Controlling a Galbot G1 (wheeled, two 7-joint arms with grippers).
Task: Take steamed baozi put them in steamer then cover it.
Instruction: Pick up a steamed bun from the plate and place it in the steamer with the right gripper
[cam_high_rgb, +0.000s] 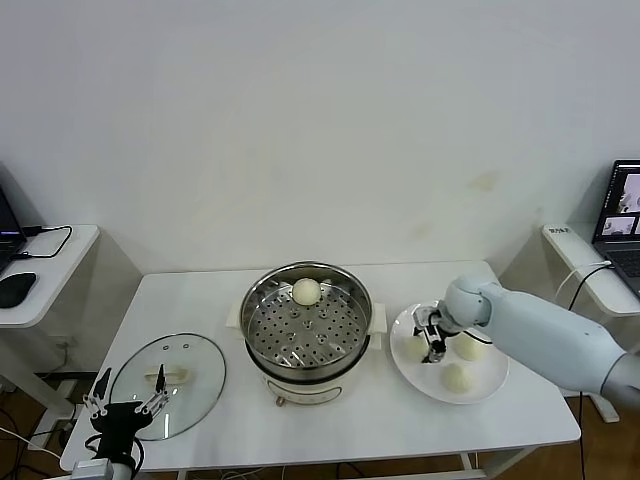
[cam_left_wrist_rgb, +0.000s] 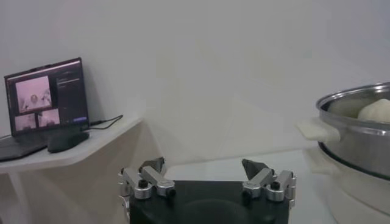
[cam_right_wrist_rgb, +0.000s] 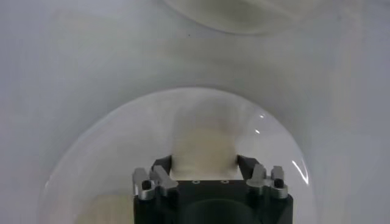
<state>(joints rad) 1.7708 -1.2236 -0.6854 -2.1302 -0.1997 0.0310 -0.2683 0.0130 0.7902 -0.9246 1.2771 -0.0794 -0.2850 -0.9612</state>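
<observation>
Showing the head view first: a white bench carries the steamer at its middle, with one bun lying on the perforated tray at the far side. The glass cover lies flat on the bench to the robot's left of the steamer, handle up. To the right stands a white plate with three more buns. The right gripper reaches down onto the plate among them; from this view its hold cannot be told. The left gripper hangs at the near left bench edge, over the near rim of the cover, jaws spread wide and empty.

Left wrist view: the left gripper stands with jaws wide apart and nothing between them; the steamer and its bun show at one side, a laptop on a side table farther off.

Right wrist view: the right gripper has its jaws set against both sides of a bun on the plate, closing on it.
</observation>
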